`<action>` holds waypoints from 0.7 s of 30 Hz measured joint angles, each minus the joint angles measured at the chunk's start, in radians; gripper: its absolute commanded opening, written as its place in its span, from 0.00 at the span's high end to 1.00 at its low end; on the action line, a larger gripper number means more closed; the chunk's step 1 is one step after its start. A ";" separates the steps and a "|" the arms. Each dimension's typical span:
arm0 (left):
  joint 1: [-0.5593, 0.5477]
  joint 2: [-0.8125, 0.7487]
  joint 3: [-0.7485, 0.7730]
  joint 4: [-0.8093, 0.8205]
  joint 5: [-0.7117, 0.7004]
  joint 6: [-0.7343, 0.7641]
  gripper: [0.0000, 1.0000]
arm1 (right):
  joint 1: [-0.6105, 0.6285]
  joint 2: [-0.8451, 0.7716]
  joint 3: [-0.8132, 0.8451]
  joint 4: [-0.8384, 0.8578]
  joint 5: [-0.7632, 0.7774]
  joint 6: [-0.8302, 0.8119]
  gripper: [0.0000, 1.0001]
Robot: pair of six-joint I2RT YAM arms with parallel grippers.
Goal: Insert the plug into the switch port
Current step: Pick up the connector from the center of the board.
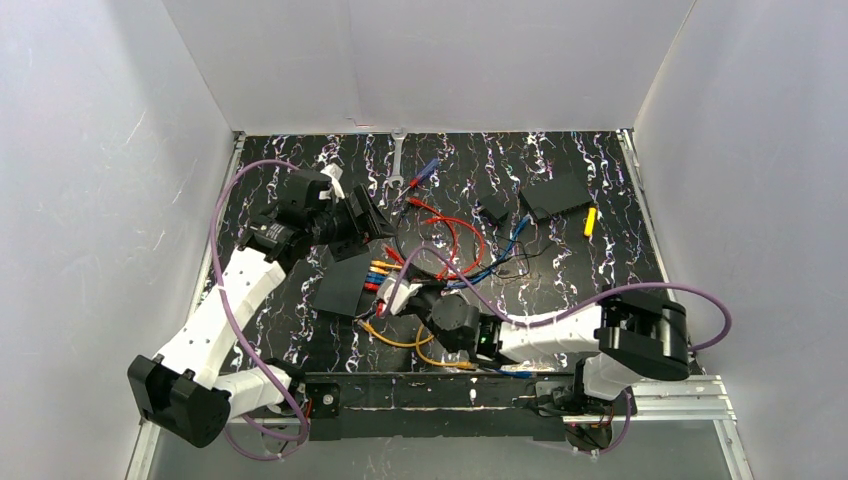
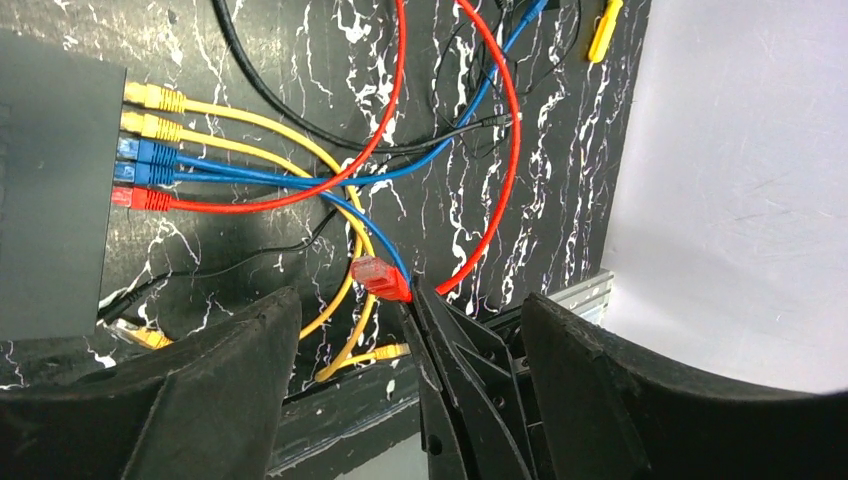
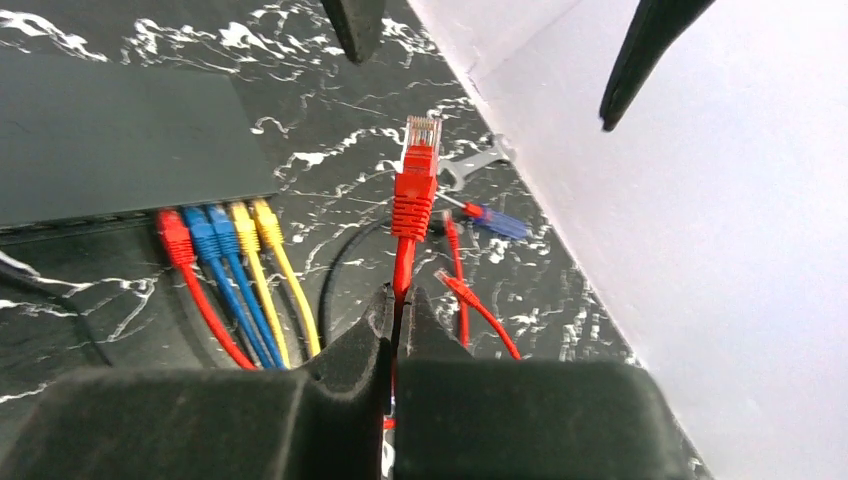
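Right gripper (image 3: pixel 398 310) pinches the red cable (image 3: pixel 403 265) just behind the plug (image 3: pixel 418 170), which points to 12 o'clock. The switch (image 3: pixel 120 140) lies on the counter (image 3: pixel 320 120) at 10 o'clock. Left gripper (image 1: pixel 370 218) hangs spread.

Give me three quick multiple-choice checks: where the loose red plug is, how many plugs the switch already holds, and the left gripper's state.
1. Where is the loose red plug?
A. Seated in the switch
B. Standing above the right gripper, which pinches its cable
C. Lying flat beside the switch

2. How many seated plugs does the switch hold?
A. Three
B. Five
C. Seven

3. What state is the left gripper in?
A. Shut on the red plug
B. Shut on the switch
C. Open, holding nothing

Answers:
1 B: the right wrist view shows the jaws closed on the red cable, with the plug upright beyond them.
2 B: two yellow, two blue and one red sit in a row.
3 C: its fingers stand wide apart.
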 measured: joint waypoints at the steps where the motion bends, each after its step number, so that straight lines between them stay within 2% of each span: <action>1: -0.002 0.002 -0.004 -0.002 -0.001 -0.004 0.22 | 0.010 0.013 0.000 0.027 0.025 -0.032 0.99; 9: -0.006 0.002 -0.084 0.033 -0.003 -0.043 0.28 | 0.080 0.184 0.000 0.303 0.187 -0.299 0.99; 16: -0.006 0.012 -0.151 0.089 0.009 -0.078 0.30 | 0.127 0.327 0.005 0.544 0.280 -0.520 0.99; 21: -0.006 0.011 -0.165 0.131 0.010 -0.085 0.33 | 0.140 0.383 0.029 0.618 0.317 -0.643 0.99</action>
